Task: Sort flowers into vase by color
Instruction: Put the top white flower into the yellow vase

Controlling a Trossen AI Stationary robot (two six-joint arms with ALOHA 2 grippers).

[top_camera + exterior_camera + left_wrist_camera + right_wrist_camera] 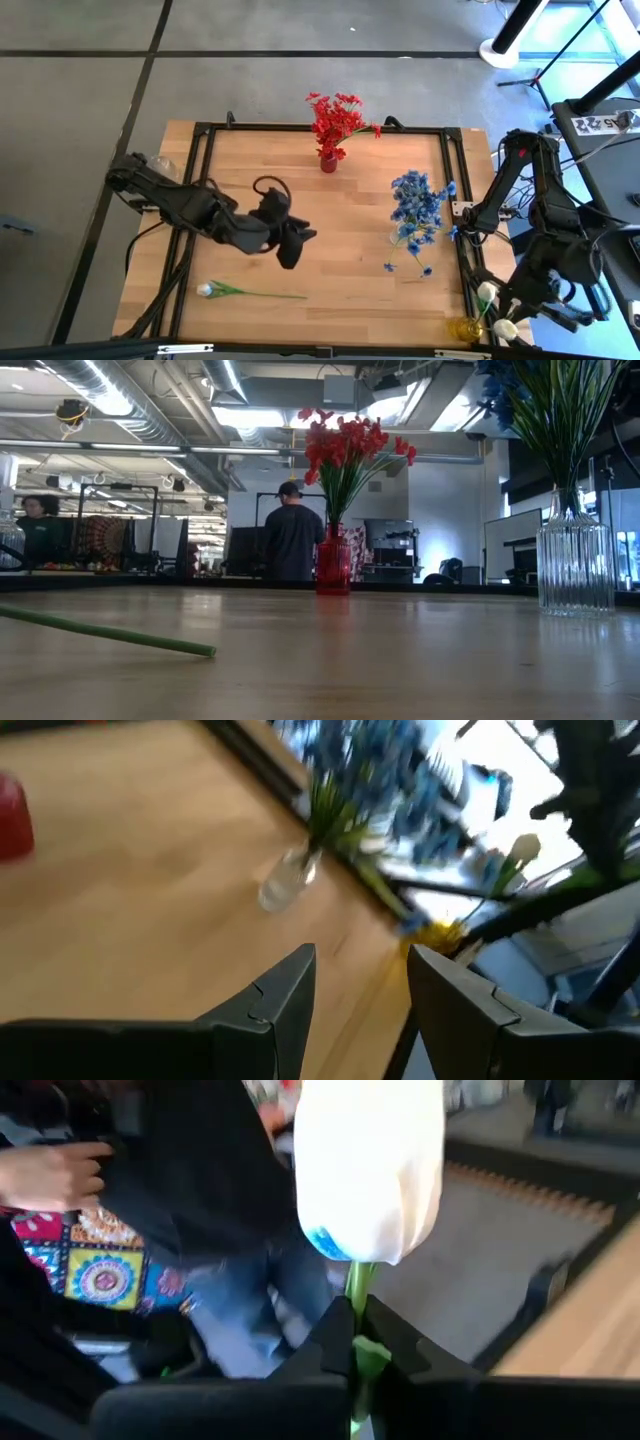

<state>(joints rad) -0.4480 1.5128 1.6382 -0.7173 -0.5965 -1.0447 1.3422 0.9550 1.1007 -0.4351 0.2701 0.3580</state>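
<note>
My left gripper (293, 243) hangs over the table's middle, jaws apart and holding nothing. One white flower (245, 292) lies flat on the wood at its 7 o'clock. My right gripper (357, 1342) is off the table's corner at 4 o'clock — jaws clamped on a white tulip's (368, 1170) stem. Red flowers (338, 120) stand at 12 o'clock, blue flowers (418, 205) at 3 o'clock — each in a vase.

Overhead and table-level views share the red vase (329, 162); wrist cameras look forward.
</note>
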